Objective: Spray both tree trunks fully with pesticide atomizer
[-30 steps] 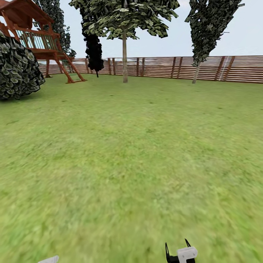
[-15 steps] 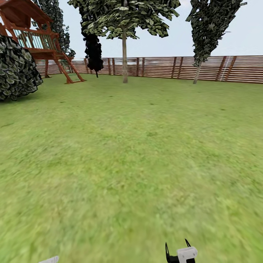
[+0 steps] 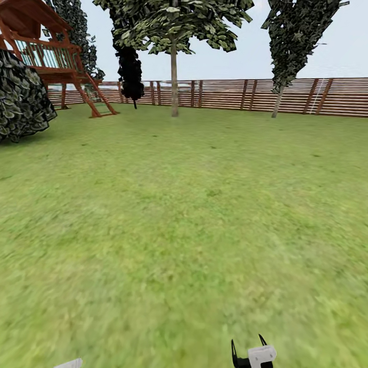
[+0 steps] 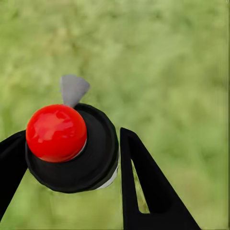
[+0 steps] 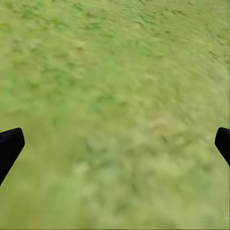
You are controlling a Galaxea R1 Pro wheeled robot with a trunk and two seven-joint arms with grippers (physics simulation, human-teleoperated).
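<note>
The pesticide atomizer [image 4: 72, 148], a black bottle with a red tip, sits between the two black fingers of my left gripper [image 4: 72, 158], which is shut on it over blurred grass. A tall tree [image 3: 174, 30] with a bare, straight tree trunk [image 3: 174, 84] stands far ahead by the fence. Further right is a second tree [image 3: 294, 36] with a thin leaning trunk [image 3: 277, 102]. My right gripper [image 3: 248, 347] shows at the head view's bottom edge. It stands open, its fingertips [image 5: 9, 146] wide apart above the lawn.
Green lawn [image 3: 184, 214] stretches to a reddish-brown slat fence [image 3: 306, 94]. A wooden playhouse [image 3: 46, 51] and a dark round bush [image 3: 20, 97] stand at the far left. A narrow near-black tree [image 3: 131, 71] rises by the fence.
The whole view has crept forward over the lawn, and the bush has slid toward the left edge. Both grippers keep their places in the picture.
</note>
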